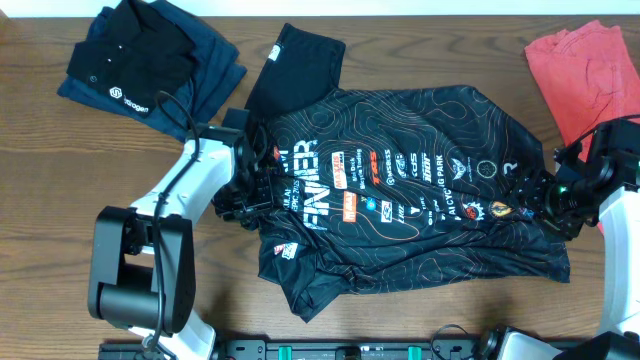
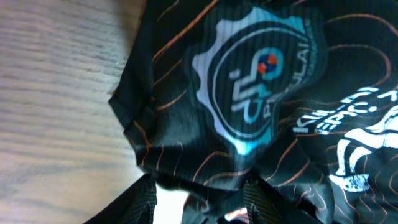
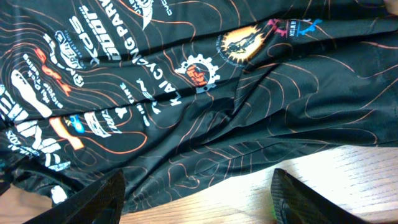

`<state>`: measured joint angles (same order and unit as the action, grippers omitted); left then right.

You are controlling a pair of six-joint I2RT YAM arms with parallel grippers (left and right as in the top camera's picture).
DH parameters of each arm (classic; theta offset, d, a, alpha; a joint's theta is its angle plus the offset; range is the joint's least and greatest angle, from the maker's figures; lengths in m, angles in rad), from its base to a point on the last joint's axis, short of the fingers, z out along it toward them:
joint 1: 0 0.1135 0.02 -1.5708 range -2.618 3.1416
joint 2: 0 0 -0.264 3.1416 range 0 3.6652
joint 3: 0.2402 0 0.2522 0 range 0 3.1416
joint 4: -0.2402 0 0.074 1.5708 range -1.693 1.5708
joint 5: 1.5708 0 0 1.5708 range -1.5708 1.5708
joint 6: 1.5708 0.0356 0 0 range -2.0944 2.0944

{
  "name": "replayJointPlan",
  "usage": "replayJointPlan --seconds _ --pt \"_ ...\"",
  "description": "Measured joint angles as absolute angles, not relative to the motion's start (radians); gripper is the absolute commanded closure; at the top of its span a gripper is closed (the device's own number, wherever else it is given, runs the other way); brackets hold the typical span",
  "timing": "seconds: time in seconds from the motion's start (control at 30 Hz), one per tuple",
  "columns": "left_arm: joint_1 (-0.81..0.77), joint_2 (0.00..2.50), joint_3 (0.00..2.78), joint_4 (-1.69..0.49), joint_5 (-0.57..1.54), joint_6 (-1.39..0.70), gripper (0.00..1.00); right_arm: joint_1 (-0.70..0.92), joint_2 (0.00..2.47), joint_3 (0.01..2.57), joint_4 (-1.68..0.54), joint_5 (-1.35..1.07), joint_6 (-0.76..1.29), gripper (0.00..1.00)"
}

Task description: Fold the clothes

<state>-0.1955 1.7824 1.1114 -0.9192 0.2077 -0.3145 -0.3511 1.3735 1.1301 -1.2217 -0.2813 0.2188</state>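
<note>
Here, one black jersey is laid out print-side up across the middle of the counter, running lengthwise from the left side toward the right edge. It is judged to be spread this way so that a first fold can be made.

The two arms are stationed at its opposite ends, probably so that both ends can be handled at once. The left fingers are pressed in at the left end, where thin cloth is bunched over and between them. They are not clamped on it. The right fingers are held wide apart above the hem at the right end, with nothing gripped and bare wood seen between them.

The fabric is thin and slightly ribbed, covered in fine orange and white contour lines, with rows of small sponsor logos and large white lettering. Soft wrinkles are seen throughout, and the part nearest the front edge is rumpled and turned over.

A black polo is set aside at the far left corner, and a coral-red garment at the far right corner.
</note>
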Motion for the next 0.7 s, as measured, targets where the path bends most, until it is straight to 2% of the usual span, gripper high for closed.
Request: replayJointPlan --seconds 0.3,0.47,0.57,0.7 --pt "-0.196 1.784 1.038 -0.846 0.211 -0.341 0.55 -0.351 1.374 1.130 -1.222 -0.281 0.219 0.27" --pt "-0.196 1.792 1.037 -0.840 0.203 -0.350 0.65 -0.351 1.374 1.130 -1.225 -0.281 0.219 0.27" --pt "-0.196 1.800 1.037 -0.841 0.195 -0.361 0.76 -0.351 1.374 1.130 -1.231 -0.281 0.219 0.27" --pt "-0.196 1.814 1.037 -0.851 0.184 -0.364 0.85 -0.351 1.374 1.130 -1.232 -0.281 0.219 0.27"
